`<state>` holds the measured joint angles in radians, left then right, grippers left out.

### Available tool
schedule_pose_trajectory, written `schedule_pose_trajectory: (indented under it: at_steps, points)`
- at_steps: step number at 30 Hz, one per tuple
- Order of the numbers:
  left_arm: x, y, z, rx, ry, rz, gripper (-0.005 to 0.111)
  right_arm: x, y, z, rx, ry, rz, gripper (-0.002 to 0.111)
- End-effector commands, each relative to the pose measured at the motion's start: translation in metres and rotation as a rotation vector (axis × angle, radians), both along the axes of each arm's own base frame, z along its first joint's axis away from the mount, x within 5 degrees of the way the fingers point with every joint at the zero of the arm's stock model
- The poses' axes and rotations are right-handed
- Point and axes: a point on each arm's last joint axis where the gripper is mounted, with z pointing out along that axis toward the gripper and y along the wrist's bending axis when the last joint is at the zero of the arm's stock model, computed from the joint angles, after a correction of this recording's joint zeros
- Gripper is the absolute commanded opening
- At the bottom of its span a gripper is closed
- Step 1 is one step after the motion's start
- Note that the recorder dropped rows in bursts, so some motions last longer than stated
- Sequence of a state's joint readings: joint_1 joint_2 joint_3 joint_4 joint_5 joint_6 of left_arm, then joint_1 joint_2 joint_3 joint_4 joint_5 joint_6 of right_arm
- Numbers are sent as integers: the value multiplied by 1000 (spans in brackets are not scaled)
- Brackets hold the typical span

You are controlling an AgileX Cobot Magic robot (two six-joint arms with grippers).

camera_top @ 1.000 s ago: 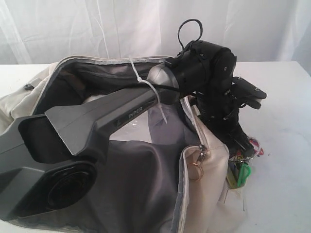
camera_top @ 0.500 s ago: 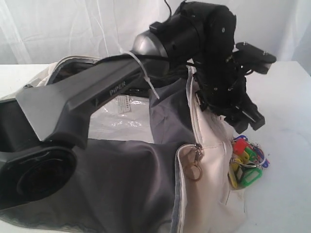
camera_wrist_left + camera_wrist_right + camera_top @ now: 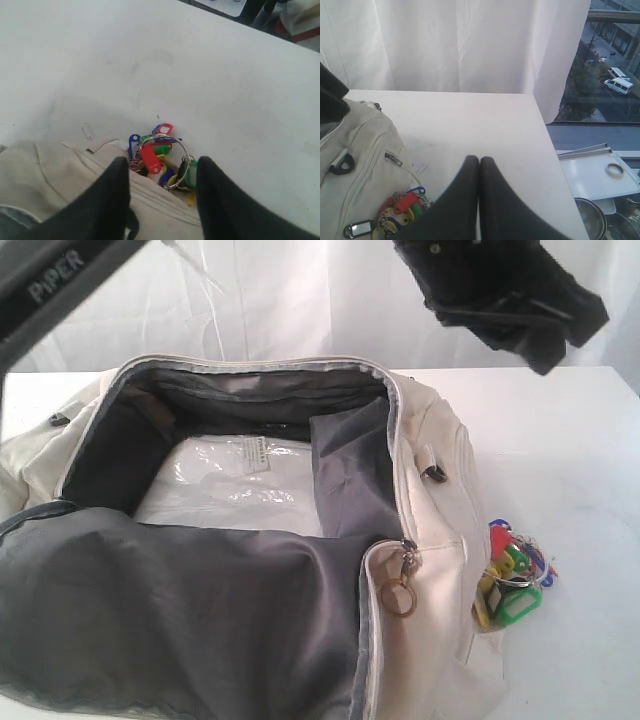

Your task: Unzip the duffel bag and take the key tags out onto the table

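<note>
- Cream bag (image 3: 430,640) sits on the desk (image 3: 580,490), zip fully open, grey lining folded out toward the camera.
- Brass zip pull (image 3: 402,595) hangs at the near end of the opening.
- Only a clear plastic packet (image 3: 230,485) shows inside the bag.
- Tags (image 3: 510,585) are out on the desk, bunched right against the bag's end wall, either touching it or just beside it.
- Left pincer (image 3: 162,165): spread and empty, raised above the tags and well clear of them. Its wrist view looks down at a slant onto the bunch between the two fingers.
- Right pincer (image 3: 479,161): pressed together and holding nothing. It hangs over bare desk near the bag, with the tags off to one side.
- Step, as I read it: unzip done, extraction done, the tags are let go. This is the tail end of the task.
- Next move, my call: pull the left arm up and away without snagging the bag's fabric or straps.
- If the tags need to sit clear of the bag, re-pinch the metal ring and shift them onto open desk.
- Risk: the tags lie tight against the fabric, so a low pass could drag them.
</note>
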<state>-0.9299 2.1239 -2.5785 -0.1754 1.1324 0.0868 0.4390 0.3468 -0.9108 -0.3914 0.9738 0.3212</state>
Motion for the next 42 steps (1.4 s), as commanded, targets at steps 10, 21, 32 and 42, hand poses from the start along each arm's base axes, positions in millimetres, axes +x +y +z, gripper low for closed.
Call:
schedule_pose_trajectory:
  at_steps: [10,21,32,42]
  points:
    - [-46,85,96,-79,-137,144,0,-2,-1,2,3,-15,0,0]
    - [-119,179,176,-338,-223,177,0,-2,-1,2,-4,-16,1,0]
    - [-168,243,209,-509,-243,197,0,-2,-1,2,-2,-16,1,0]
    - [-161,248,208,-485,-288,283,0,-2,-1,2,-2,-16,1,0]
